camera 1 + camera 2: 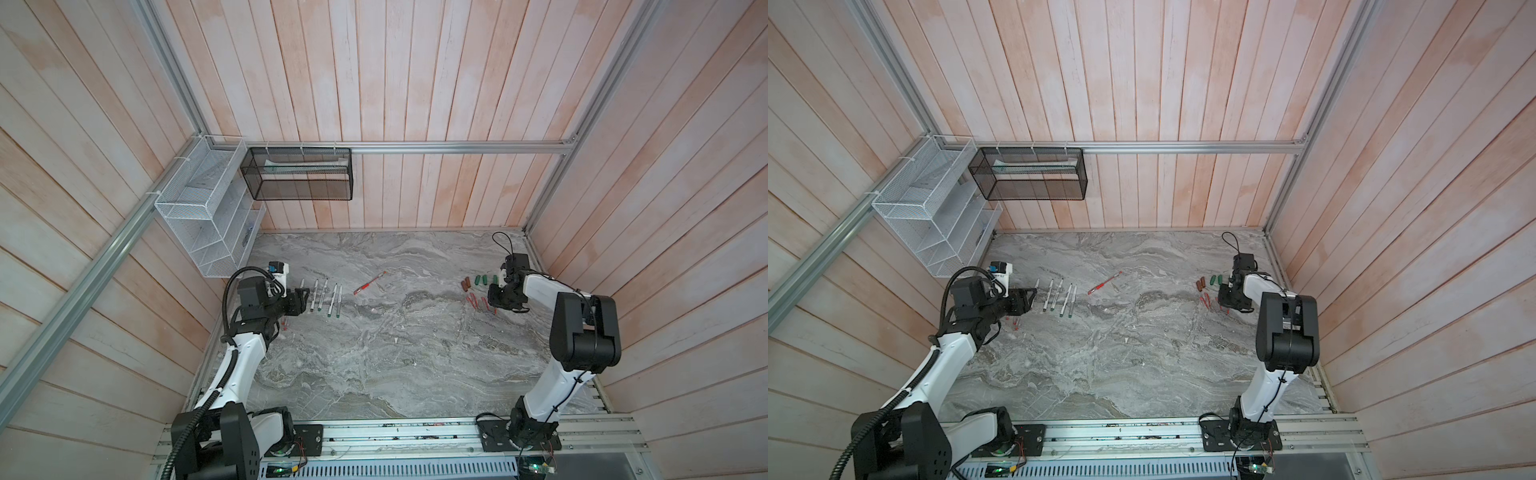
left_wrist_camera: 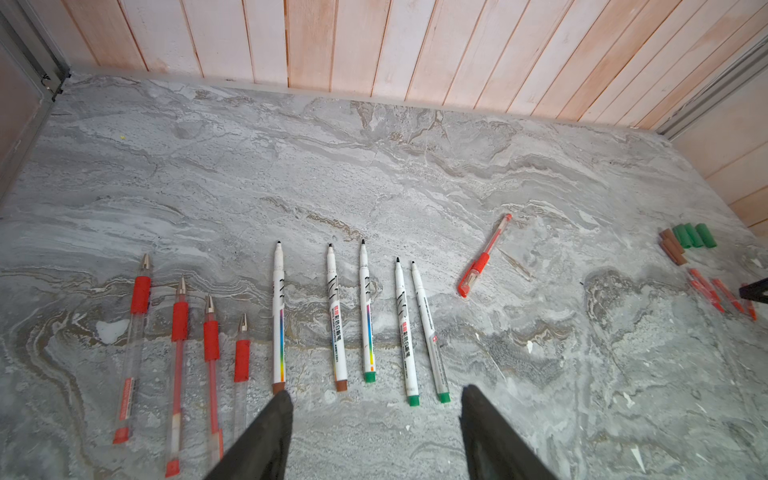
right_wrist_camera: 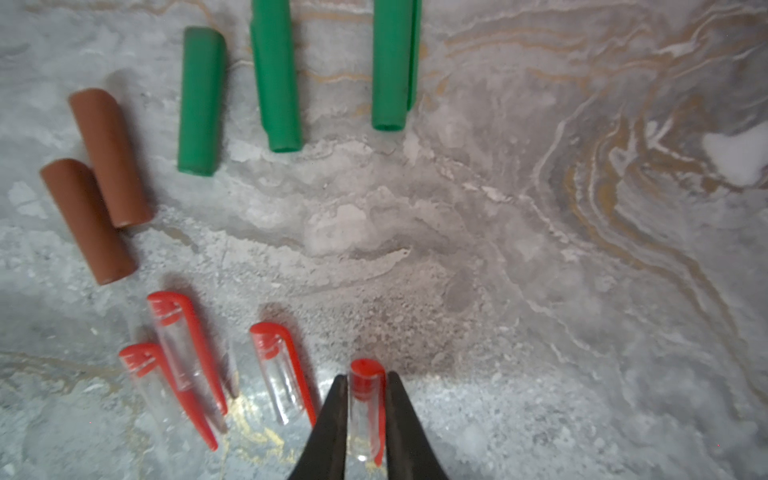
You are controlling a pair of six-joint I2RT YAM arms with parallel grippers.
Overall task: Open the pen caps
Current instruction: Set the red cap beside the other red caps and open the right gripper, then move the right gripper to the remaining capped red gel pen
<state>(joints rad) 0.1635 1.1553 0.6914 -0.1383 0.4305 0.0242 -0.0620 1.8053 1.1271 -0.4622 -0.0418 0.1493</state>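
Between the fingers of my right gripper (image 3: 366,375) sits a clear, red-topped pen cap (image 3: 365,399), low over the marble table (image 3: 540,291); the fingers do not yet press its sides. Beside it lie three more red clip caps (image 3: 183,345), two brown caps (image 3: 110,158) and three green caps (image 3: 276,83). Both top views show this cap cluster (image 1: 473,291) (image 1: 1208,289) just left of the right gripper (image 1: 492,301). One red pen (image 1: 370,282) (image 2: 484,255) lies mid-table with its cap (image 2: 467,284) on. My left gripper (image 2: 376,392) (image 1: 305,301) stands open and empty before a row of uncapped white markers (image 2: 332,316) and red pens (image 2: 178,324).
A white wire basket (image 1: 208,208) and a black mesh basket (image 1: 297,174) hang on the walls at the back left. Wooden walls close in the table on three sides. The aluminium rail (image 1: 415,432) carrying both arm bases runs along the front edge.
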